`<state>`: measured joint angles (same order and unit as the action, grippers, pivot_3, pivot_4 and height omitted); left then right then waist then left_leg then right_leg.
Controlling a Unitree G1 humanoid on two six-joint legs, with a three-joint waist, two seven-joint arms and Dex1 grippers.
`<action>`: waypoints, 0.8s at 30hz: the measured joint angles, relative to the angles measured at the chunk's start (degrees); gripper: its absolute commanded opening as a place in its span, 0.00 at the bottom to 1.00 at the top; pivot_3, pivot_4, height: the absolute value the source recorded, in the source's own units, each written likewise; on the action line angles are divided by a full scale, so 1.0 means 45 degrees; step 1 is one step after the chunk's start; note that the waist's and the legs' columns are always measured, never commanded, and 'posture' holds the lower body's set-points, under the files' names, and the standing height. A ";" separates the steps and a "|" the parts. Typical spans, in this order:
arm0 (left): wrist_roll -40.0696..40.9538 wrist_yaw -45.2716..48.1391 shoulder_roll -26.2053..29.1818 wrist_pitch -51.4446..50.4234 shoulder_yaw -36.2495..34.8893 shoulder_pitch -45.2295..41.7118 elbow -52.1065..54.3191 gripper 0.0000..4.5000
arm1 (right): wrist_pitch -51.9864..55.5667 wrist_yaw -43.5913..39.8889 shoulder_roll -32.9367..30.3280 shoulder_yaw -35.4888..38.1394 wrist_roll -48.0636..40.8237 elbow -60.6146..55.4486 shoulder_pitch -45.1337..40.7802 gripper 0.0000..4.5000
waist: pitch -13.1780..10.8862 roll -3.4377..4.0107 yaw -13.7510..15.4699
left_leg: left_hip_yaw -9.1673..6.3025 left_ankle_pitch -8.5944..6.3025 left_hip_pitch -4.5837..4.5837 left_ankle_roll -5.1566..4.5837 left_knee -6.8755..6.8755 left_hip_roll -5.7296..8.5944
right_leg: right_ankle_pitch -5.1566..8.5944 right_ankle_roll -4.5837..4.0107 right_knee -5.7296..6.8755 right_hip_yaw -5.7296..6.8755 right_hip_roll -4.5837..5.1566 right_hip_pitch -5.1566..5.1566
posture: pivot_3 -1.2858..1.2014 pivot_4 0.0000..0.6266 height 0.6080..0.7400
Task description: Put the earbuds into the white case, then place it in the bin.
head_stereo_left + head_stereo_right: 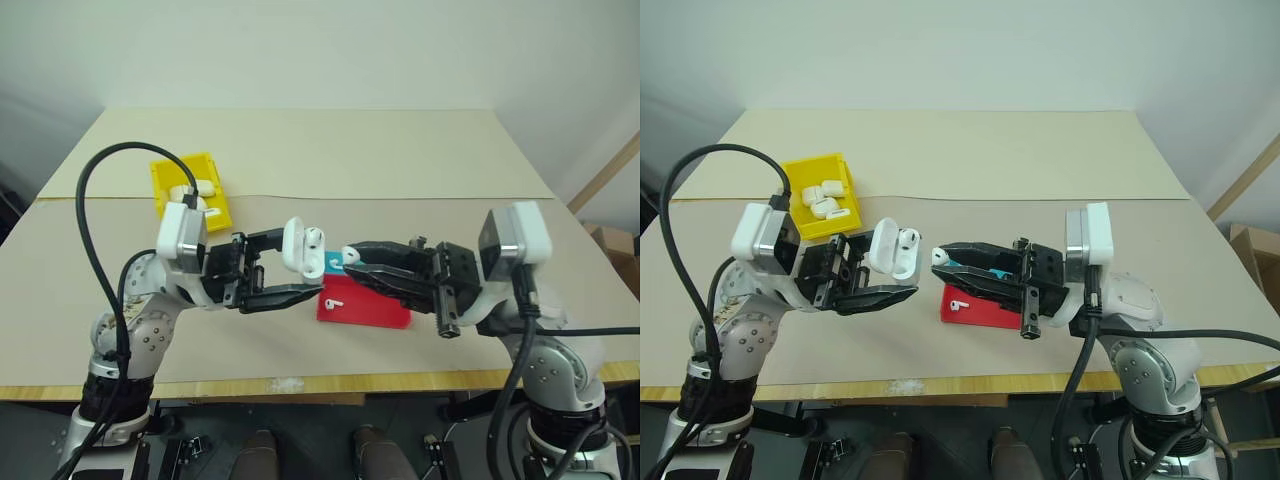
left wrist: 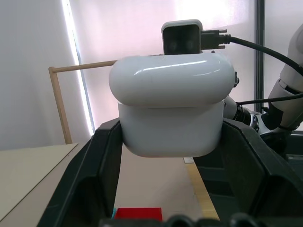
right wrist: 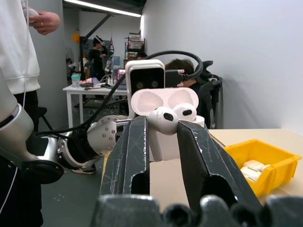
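Above the worktop, the left tool clamps the open white case while the right tool pinches one earbud just beside it; both look light, rigid and slippery, best gripped across flat sides, another earbud lying below.

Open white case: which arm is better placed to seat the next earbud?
Right. Its right gripper pinches an earbud beside the white case, whose lid is open; the left gripper is occupied clamping that case.
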<state>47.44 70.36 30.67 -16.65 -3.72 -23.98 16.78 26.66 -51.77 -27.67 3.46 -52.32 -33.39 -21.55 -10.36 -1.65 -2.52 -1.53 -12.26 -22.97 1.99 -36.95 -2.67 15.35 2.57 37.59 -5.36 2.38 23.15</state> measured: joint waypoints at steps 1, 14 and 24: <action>0.0012 0.0026 0.0039 -0.0043 -0.0026 -0.0032 -0.0016 0.63 | 0.0017 0.0044 -0.0033 0.0020 -0.0182 -0.0025 -0.0031 0.16 | 0.0000 0.0000 0.0001 | 0.0001 0.0000 -0.0001 0.0000 0.0000 0.0000 | 0.0000 0.0000 -0.0001 -0.0001 0.0000 0.0000 | 0.52 0.24 1.00; -0.0702 0.0462 -0.0748 0.0694 0.0609 0.0896 0.0046 0.63 | 0.0369 0.0517 -0.0252 -0.0159 -0.1105 -0.0106 -0.0895 0.16 | 0.0000 0.0000 0.0001 | 0.0002 0.0000 0.0003 0.0000 -0.0002 0.0001 | -0.0001 -0.0002 0.0005 -0.0005 0.0001 -0.0001 | 0.52 0.24 1.00; -0.0827 0.0622 -0.0904 0.0961 0.0587 0.0787 -0.0334 0.63 | 0.0509 0.0460 -0.0285 -0.0642 -0.0987 -0.0046 -0.1153 0.16 | 0.0000 -0.0001 0.0005 | -0.0001 0.0000 -0.0002 0.0000 -0.0002 0.0000 | -0.0001 -0.0001 0.0000 -0.0001 0.0001 0.0002 | 0.52 0.24 1.00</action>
<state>43.72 73.16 26.60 -12.33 -1.08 -20.44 15.27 28.95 -49.70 -28.95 0.57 -56.76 -33.60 -26.74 -10.36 -1.65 -2.50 -1.53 -12.26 -22.98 1.99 -36.96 -2.67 15.34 2.57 37.59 -5.36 2.39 23.16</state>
